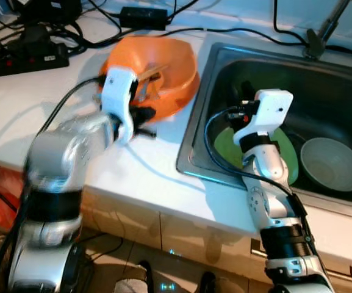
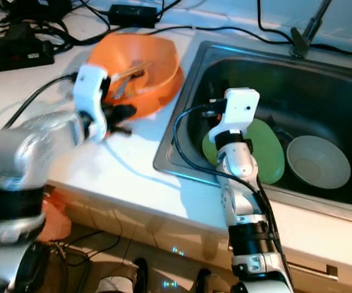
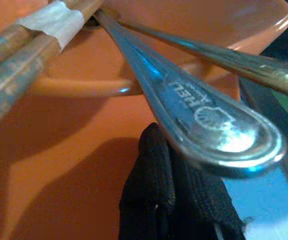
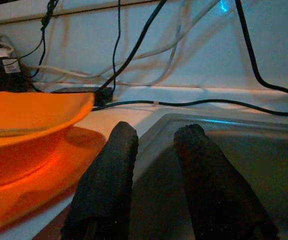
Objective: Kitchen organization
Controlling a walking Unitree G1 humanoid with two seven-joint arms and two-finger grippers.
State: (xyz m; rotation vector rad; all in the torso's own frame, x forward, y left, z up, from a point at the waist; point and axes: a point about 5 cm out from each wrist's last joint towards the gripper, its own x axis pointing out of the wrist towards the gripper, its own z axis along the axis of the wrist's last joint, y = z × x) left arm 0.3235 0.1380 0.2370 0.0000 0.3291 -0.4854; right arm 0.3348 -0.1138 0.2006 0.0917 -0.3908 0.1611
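Observation:
An orange bowl (image 1: pixel 169 67) stands on the white counter just left of the sink (image 1: pixel 191 155). A taped pair of chopsticks (image 3: pixel 29 45) and two metal spoons lie in it, handles sticking out over the rim. My left gripper (image 1: pixel 143 116) is at the bowl's near rim, shut. The end of one spoon handle (image 3: pixel 218 135) lies just over its black fingertips (image 3: pixel 158 170). My right gripper (image 4: pixel 153 165) is above the sink near the left wall, open and holding nothing. Below that arm lie a green plate (image 2: pixel 270 152) and a pale bowl (image 1: pixel 333 163).
A black power strip (image 1: pixel 23 58), a power adapter (image 1: pixel 144 16) and several cables crowd the counter behind the bowl. The tap's base (image 1: pixel 315 43) stands behind the sink. The counter's front edge runs just below my arms, with drawers and floor beneath.

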